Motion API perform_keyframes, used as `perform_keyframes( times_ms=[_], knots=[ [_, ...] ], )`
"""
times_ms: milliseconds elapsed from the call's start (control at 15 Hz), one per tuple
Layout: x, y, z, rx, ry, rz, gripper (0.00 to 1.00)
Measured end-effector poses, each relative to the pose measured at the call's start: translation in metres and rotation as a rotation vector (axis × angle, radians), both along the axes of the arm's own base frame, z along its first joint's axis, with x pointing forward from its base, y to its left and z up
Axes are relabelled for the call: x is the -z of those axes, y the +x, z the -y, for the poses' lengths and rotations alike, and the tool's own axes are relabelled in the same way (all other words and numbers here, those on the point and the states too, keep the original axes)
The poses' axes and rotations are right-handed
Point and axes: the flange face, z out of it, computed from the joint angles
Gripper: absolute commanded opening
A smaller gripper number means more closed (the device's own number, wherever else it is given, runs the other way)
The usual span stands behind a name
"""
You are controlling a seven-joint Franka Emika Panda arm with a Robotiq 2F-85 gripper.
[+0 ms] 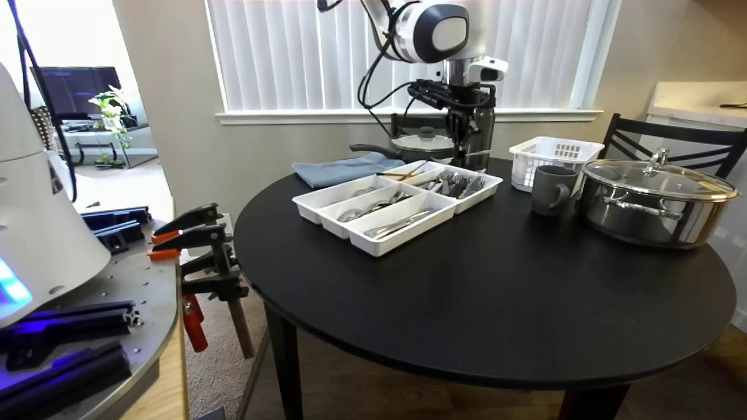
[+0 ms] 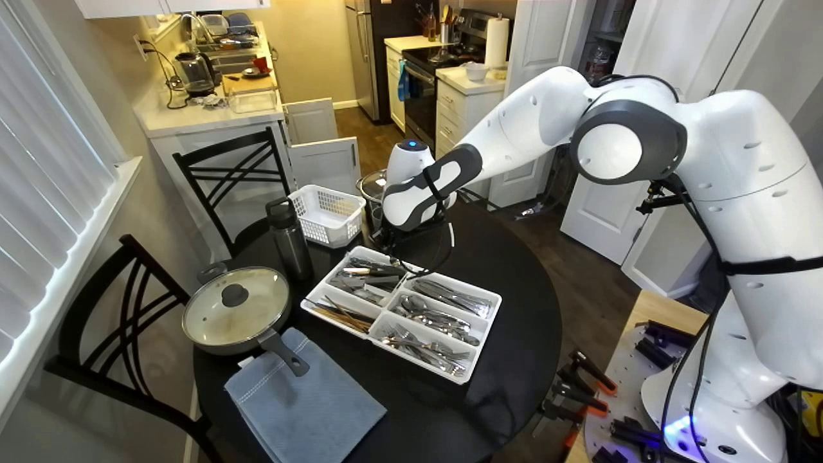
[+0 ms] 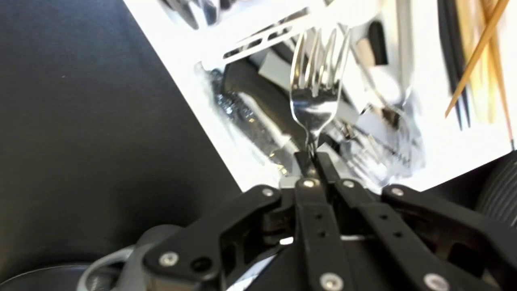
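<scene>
The gripper [image 3: 312, 156] was found clamped on a fork [image 3: 316, 102], held above the white cutlery tray [image 1: 417, 232]; a folded blue cloth [image 2: 318, 411] was noted beside the tray.

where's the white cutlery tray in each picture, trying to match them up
In an exterior view: the tray sits about the picture's centre.
In an exterior view: the tray sits below centre, blue cloth to its lower left.
In the wrist view: the tray spans top centre to right, behind the fork in the pincer.
Shared landmark: the thin wooden sticks in the tray.
</scene>
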Motion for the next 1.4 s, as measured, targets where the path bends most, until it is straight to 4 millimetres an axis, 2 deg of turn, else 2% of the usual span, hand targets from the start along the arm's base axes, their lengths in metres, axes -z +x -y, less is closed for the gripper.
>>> perform_keyframes(
  times_ms=[200,333,600,800,1067,1400],
  knots=[
    [-0.003,-0.036,-0.038,-0.163,0.007,-0.012,0.01],
    [-0.006,-0.063,-0.057,-0.274,0.007,-0.024,0.01],
    [-0.012,-0.117,-0.079,-0.495,0.022,-0.062,0.01],
    [-0.014,-0.15,-0.088,-0.609,0.052,-0.144,0.01],
    [-0.014,-0.172,-0.088,-0.637,0.08,-0.27,0.01],
    [-0.004,-0.175,-0.076,-0.62,0.077,-0.32,0.01]
  ],
)
